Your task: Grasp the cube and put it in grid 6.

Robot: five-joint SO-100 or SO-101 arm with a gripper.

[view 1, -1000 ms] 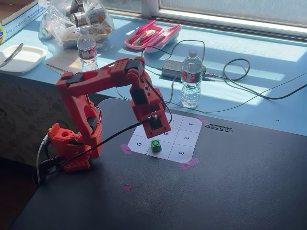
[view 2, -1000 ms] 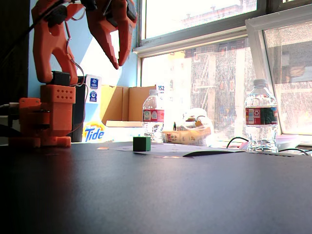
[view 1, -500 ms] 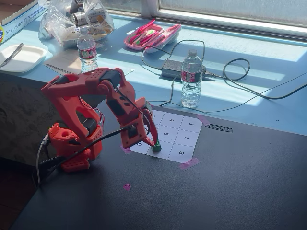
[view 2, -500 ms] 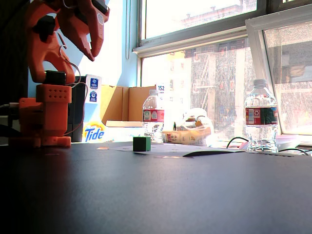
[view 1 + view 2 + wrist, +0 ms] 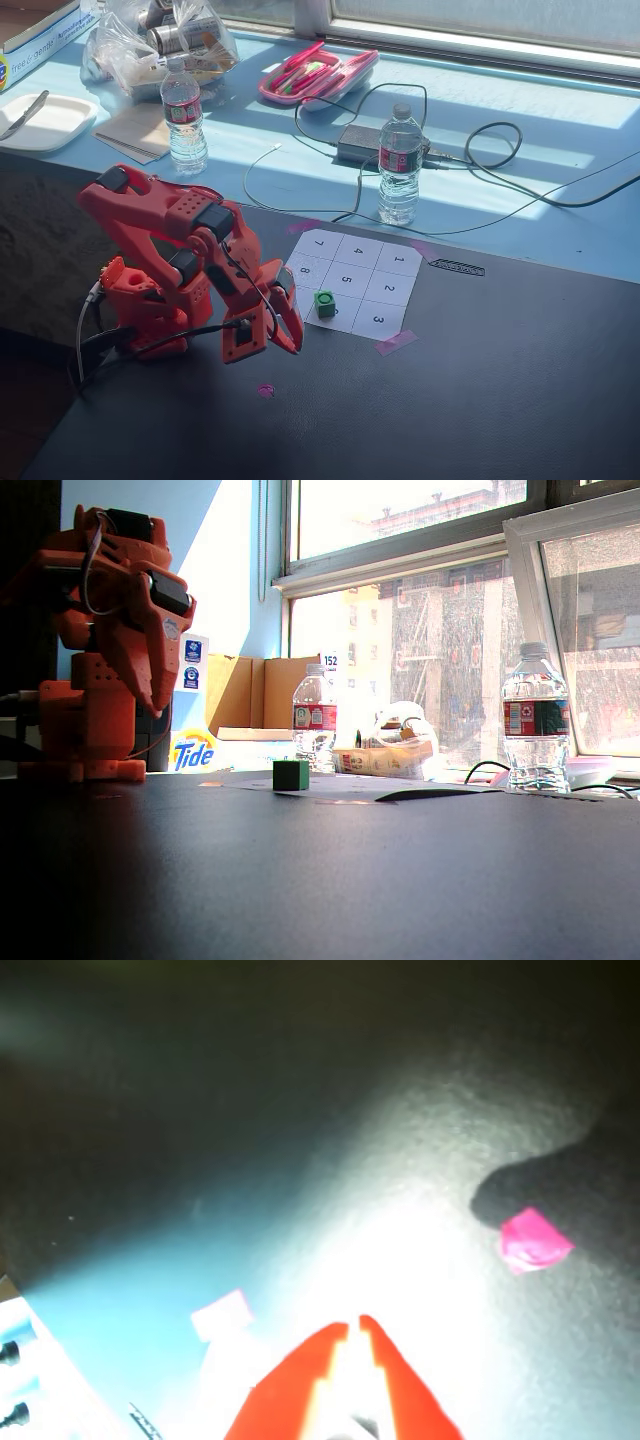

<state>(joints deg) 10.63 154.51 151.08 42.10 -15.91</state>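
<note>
The desk (image 5: 480,400) has a matt black top with a fine leathery grain; the numbered sheet (image 5: 352,280) on it is plain white paper, held by pink tape (image 5: 395,342) at its corners; the cube (image 5: 325,303) looks like matt green plastic; the gripper (image 5: 262,340) is matt orange-red plastic; the bottles (image 5: 399,165) beyond the sheet are clear glossy plastic.

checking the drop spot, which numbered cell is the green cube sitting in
The cube sits in the cell at the middle of the sheet's near row, between the 9 and 3 cells, below 5. Its printed number is hidden under the cube.
</note>
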